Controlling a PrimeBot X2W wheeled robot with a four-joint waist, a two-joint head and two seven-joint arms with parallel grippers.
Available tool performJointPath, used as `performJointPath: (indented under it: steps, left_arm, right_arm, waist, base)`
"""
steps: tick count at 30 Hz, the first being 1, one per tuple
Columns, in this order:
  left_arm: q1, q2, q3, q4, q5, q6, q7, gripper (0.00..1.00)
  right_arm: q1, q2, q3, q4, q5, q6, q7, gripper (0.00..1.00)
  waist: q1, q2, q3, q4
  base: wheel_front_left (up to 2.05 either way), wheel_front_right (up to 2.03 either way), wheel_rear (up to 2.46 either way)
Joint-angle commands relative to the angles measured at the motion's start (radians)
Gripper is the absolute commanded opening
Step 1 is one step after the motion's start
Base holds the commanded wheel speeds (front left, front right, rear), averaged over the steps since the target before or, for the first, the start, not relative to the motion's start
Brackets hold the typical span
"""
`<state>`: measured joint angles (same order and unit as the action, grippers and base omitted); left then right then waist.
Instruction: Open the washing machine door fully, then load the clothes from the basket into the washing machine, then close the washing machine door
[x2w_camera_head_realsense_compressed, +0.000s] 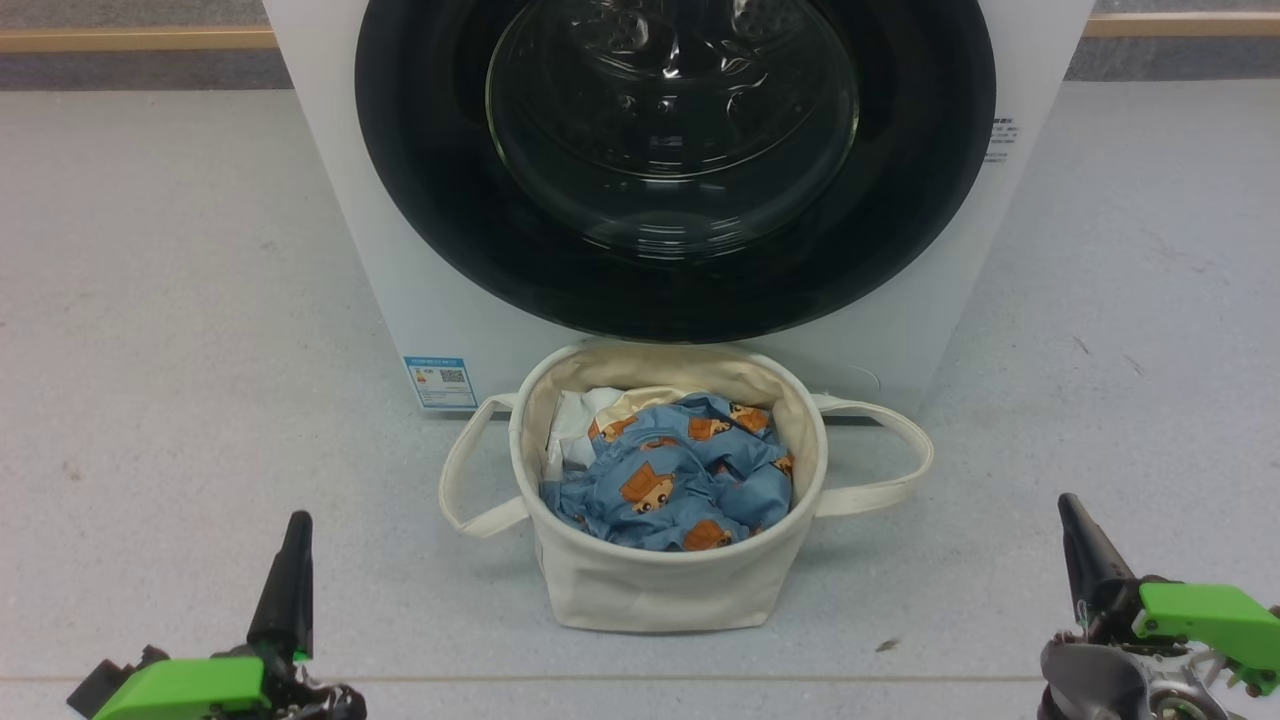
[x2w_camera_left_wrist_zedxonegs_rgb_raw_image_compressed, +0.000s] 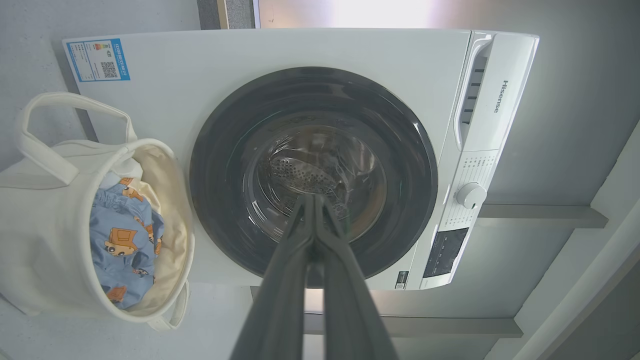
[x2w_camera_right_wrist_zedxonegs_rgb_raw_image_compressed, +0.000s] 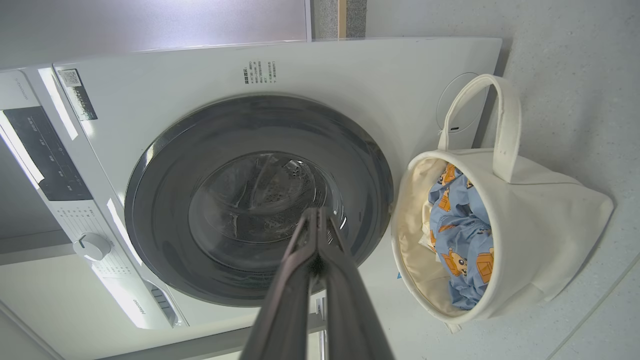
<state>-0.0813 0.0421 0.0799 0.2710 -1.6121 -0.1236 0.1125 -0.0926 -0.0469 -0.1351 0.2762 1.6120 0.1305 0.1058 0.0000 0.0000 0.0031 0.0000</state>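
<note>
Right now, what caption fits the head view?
Basket of bear-print clothes before the closed washer door; left hand and right hand shut, low at either side.

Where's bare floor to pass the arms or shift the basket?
Bare floor lies left of the washing machine and basket, down to the left gripper, and likewise on the right, down to the right gripper. The strip between basket and grippers is free too. Crowded: the centre, where the basket stands close before the washing machine door, its loop handles jutting sideways.
</note>
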Motion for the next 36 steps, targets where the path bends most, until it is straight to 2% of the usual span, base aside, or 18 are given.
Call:
performJointPath:
  steps: [1,36]
  left_arm:
    - [-0.027,0.008,0.034,-0.026,0.004,-0.007,0.001,0.00]
    - [-0.027,0.008,0.034,-0.026,0.003,-0.007,0.001,0.00]
  right_arm:
    - [-0.015,-0.003,0.020,-0.031,-0.004,0.000,0.008,0.00]
    - [-0.015,-0.003,0.020,-0.031,-0.004,0.000,0.008,0.00]
  waist:
    - [0.0000,0.0000,0.000,0.000]
    - [0.0000,0.0000,0.000,0.000]
  base:
    - [0.00,0.00,0.00]
    - [0.00,0.00,0.00]
